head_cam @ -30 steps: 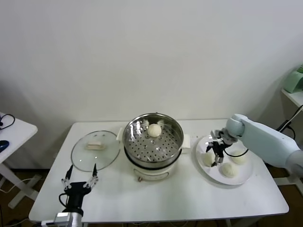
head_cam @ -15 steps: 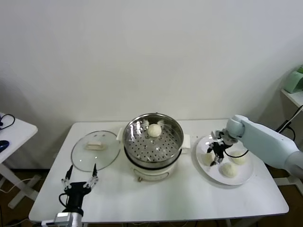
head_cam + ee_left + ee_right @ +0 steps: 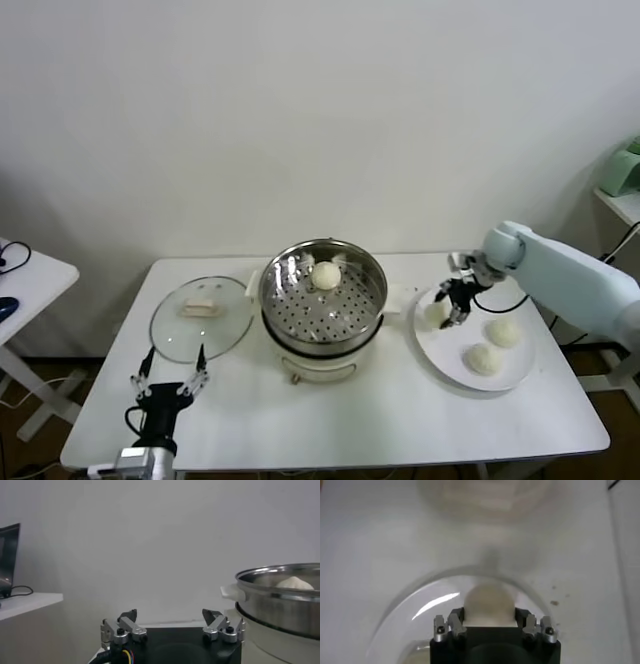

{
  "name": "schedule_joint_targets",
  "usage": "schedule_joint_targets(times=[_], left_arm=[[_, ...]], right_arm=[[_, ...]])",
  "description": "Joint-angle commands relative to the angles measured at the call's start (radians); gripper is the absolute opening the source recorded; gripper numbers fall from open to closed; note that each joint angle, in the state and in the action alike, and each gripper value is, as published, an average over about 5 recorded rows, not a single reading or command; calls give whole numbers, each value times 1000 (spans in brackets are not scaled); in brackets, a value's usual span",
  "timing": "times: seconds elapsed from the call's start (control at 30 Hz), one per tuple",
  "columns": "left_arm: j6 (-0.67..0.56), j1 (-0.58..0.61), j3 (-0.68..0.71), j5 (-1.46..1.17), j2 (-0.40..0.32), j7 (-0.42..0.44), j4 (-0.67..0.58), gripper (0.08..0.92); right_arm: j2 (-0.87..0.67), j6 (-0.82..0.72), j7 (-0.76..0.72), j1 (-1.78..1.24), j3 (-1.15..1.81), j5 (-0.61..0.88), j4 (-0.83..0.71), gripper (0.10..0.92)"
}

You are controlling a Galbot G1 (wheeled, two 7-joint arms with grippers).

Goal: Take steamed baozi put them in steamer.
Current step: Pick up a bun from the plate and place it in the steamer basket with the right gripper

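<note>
Right gripper (image 3: pixel 447 309) sits over the steamer-side edge of the white plate (image 3: pixel 440 358), jaws closed around one baozi (image 3: pixel 489 603). The wrist view shows the bun wedged between the fingers, seemingly just clear of the plate, though contact can't be ruled out. Two more baozi (image 3: pixel 503 332) sit loose on the plate, well apart from the held one. A fourth baozi (image 3: pixel 325 275) already rests on the perforated tray at the back of the steamer (image 3: pixel 322 300).

Left gripper (image 3: pixel 168 384) is parked low near the table's (image 3: pixel 400 420) front edge, jaws spread, holding nothing, idle. The glass lid (image 3: pixel 202 317) lies flat on the table left of the steamer.

Risks, as judged:
- Soft dough: too much squeeze could dent or tear it; too little and it may slip during the carry.
- The steamer rim stands higher than the plate, so a low transfer would clip the steel wall and knock the bun loose.
- Releasing too near the bun already inside risks the two sticking together.
</note>
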Motion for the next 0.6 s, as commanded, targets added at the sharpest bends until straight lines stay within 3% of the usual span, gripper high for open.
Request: schedule_joint_targets(times=[0.03,0.3,0.6], left_arm=[[3,3,9,2,7,8,-3,823],[9,3,21,14,7,9,-17,823],[8,4,26,18,6,8,-22,823]], right_arm=[[34,-64,19,339,-217,413,66,662],[156,-80,11,497,-313,584,51,662],[273,-96,30,460,-315,596,79,662]])
